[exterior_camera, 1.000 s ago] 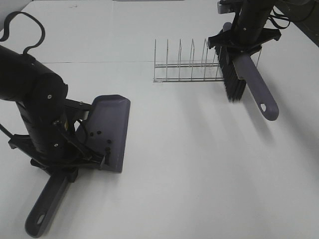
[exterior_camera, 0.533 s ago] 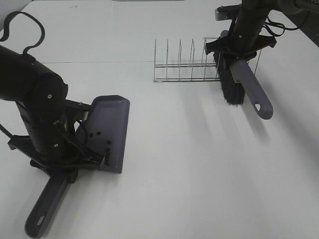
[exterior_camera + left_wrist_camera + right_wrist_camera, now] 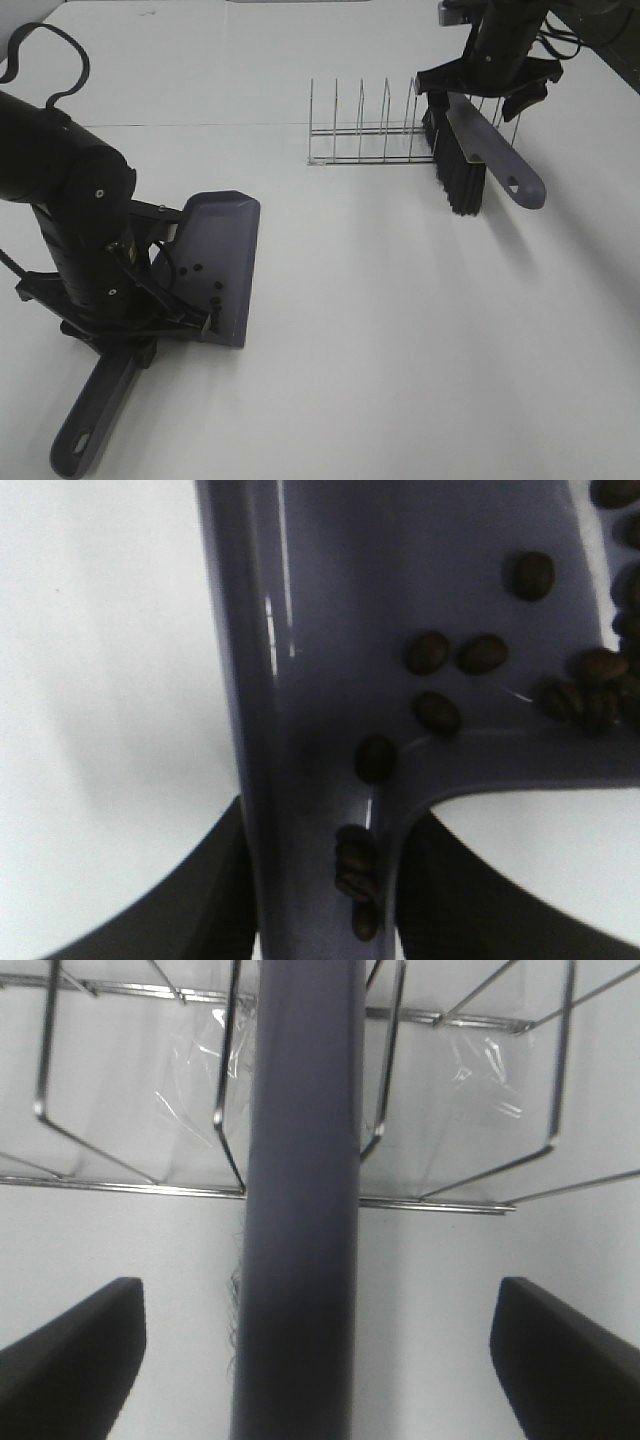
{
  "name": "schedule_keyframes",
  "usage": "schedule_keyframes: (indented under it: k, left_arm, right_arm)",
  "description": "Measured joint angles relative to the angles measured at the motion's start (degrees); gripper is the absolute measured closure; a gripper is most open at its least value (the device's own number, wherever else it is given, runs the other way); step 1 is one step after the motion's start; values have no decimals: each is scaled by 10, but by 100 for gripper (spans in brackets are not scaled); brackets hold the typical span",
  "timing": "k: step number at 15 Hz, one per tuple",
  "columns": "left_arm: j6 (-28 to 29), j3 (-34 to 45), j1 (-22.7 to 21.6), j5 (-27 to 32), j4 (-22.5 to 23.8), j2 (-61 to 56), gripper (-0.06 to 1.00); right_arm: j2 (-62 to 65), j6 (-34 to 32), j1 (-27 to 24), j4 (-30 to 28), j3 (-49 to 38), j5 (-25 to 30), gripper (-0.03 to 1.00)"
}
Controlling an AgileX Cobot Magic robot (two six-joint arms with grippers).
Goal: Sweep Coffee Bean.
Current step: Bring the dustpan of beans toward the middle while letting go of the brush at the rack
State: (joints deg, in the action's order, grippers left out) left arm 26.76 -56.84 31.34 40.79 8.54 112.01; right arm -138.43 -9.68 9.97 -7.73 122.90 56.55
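The left fingers [image 3: 320,900] are closed on the handle of the grey dustpan [image 3: 215,265]; in the left wrist view the two dark fingers press on both sides of the handle. The coffee bean [image 3: 440,680] group lies inside the dustpan, just ahead of these fingers, and a few beans sit down in the handle channel right between them. The pan rests flat on the white bench [image 3: 400,350].

On the other side, the right fingers [image 3: 320,1350] stand wide apart. The handle of the brush [image 3: 480,150] passes through the gap between them, and neither finger touches it in the right wrist view. The black bristles of the brush hang below the fingers. The brush sits in the wire rack [image 3: 370,135], between its wires. I cannot tell if the bristles touch the bench.
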Motion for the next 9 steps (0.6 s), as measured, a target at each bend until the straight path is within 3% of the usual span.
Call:
schedule_keyframes:
  k: [6,9]
  left_arm:
    - [0,0,-18,-26,-3,-26,58]
    - [-1,-1,-41,-56,-5,-26,58]
  right_arm:
    - [87,14,0,0,0,124,14]
    - [110,30,0,31,-13,131,14]
